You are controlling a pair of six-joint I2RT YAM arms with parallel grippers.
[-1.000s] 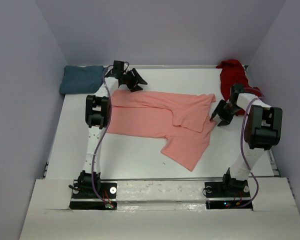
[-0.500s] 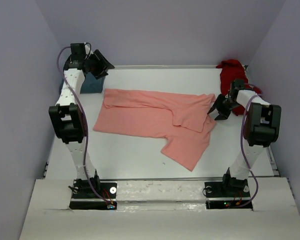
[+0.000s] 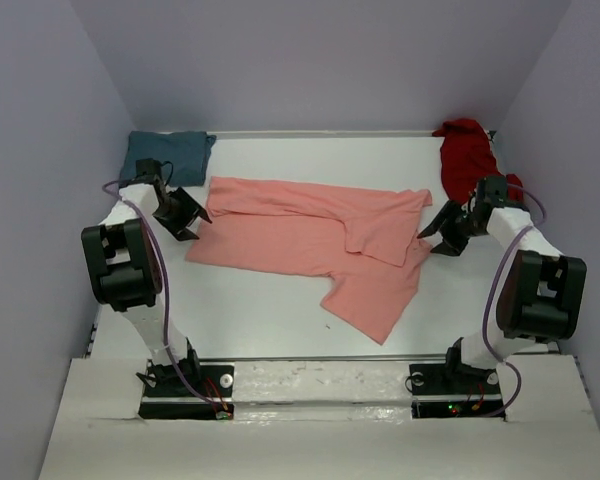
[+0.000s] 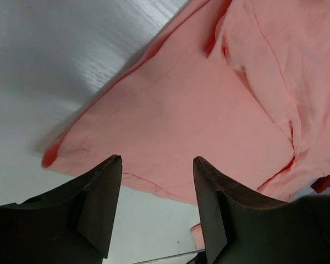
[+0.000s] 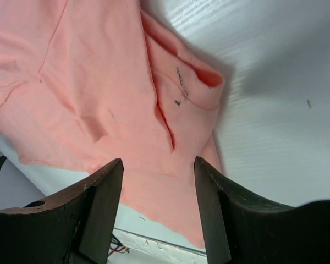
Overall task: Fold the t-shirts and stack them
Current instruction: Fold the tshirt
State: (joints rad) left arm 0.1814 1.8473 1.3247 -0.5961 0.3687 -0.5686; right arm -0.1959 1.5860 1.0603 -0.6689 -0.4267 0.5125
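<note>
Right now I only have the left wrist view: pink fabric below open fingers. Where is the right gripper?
Observer: The right gripper is at the opposite, right edge of the salmon-pink shirt. It is open and holds nothing.
Operator: Is anything folded yet?
Observer: The teal shirt lies as a compact bundle in the far left corner, beyond the left gripper.
Operator: And the third shirt?
Observer: The dark red shirt sits as a crumpled heap in the far right corner.
</note>
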